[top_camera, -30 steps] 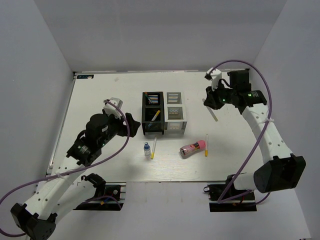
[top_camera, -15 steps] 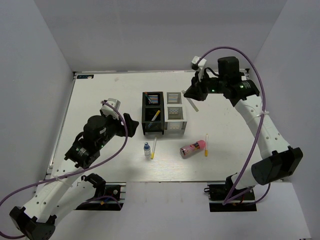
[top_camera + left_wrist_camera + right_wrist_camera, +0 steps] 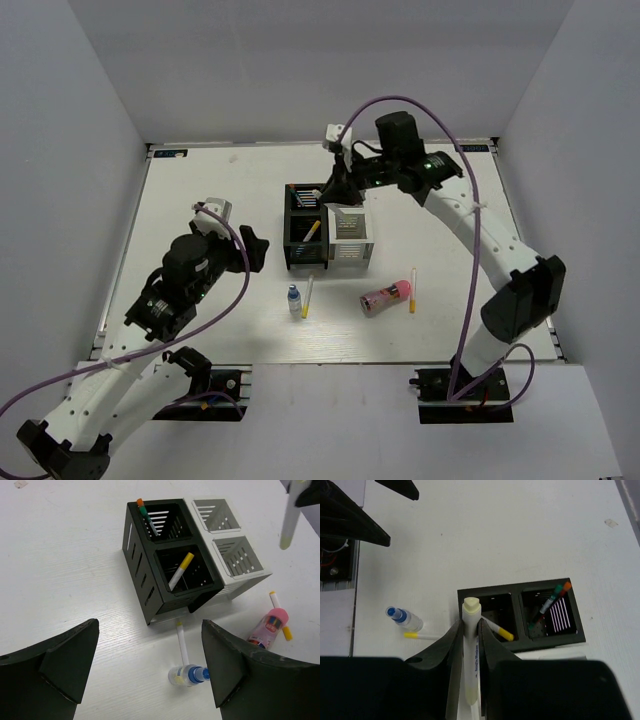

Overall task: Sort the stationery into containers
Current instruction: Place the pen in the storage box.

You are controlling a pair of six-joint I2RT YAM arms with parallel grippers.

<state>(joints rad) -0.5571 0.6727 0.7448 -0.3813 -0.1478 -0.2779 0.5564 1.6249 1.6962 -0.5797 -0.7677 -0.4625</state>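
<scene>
Pen (image 3: 470, 652), white with a pale cap, hangs upright above the black organiser (image 3: 142, 577), clamped between the right jaws. Its tip points down at the organiser's top, though which compartment lies beneath I cannot tell. Left jaws gape empty over the surface (image 3: 75, 555) to the left of that organiser.

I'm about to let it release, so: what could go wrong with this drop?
The pen in the right gripper hangs about over where the black organiser meets the white organiser; released here, it might hit a rim and bounce out. A yellow-capped pen leaning in the black one could also deflect it.
</scene>
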